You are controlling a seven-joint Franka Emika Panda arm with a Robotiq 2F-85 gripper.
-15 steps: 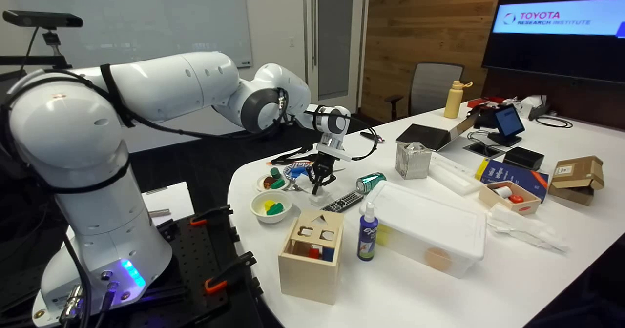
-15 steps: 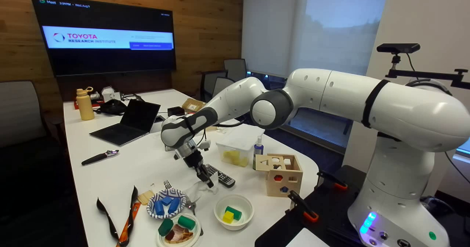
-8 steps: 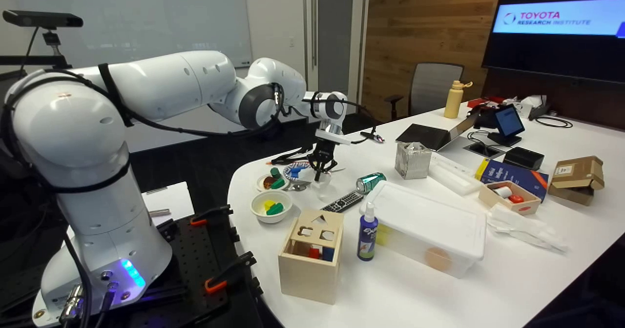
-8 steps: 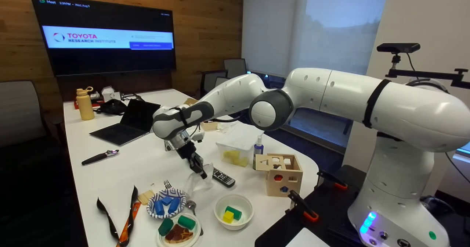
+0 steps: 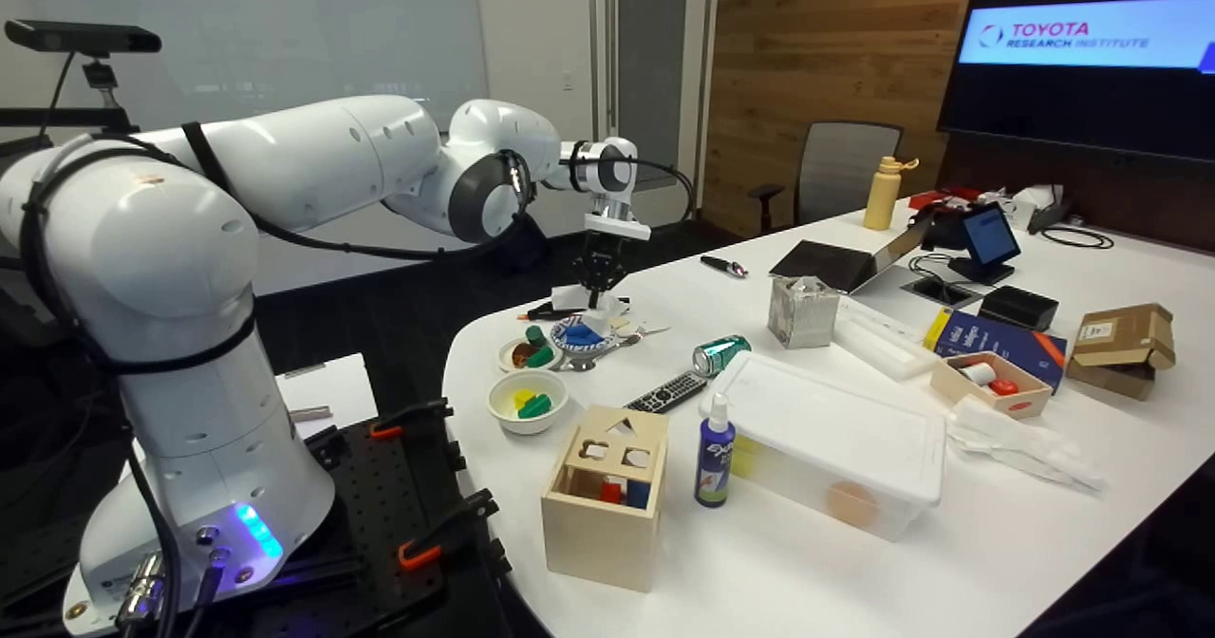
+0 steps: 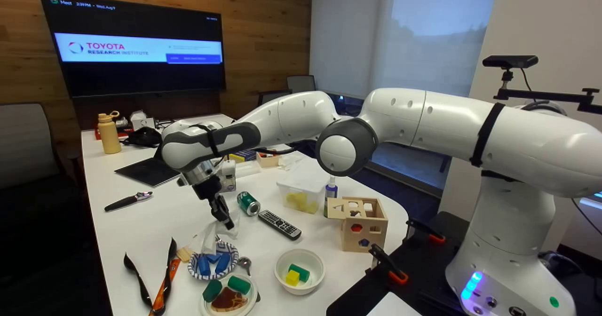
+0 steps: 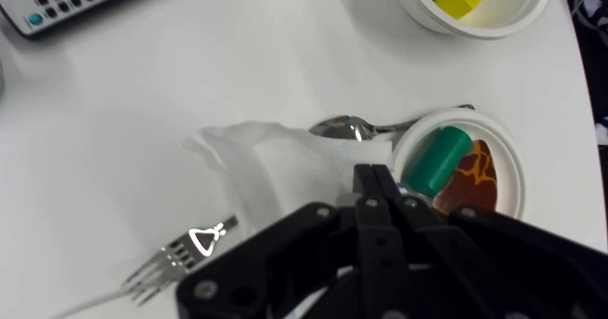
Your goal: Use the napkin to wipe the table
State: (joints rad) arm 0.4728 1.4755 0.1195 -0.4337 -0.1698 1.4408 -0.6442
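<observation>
The white napkin (image 7: 289, 167) is pinched in the closed gripper (image 7: 373, 169) above the counter (image 5: 807, 572), at the blue-patterned bowl (image 6: 235, 256); contact is unclear. Bowl or fork (image 7: 180, 255) could be dragged should loose folds be snagged. "TOYOTA RESEARCH INSTITUTE" is shown on the wall screen (image 6: 134, 48), "EXPO" on the spray bottle (image 5: 714, 467).

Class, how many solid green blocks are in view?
3. One green block sits in the round white bowl; two blocks lie on the shallow white plate. The holed wooden box may hide others.
</observation>
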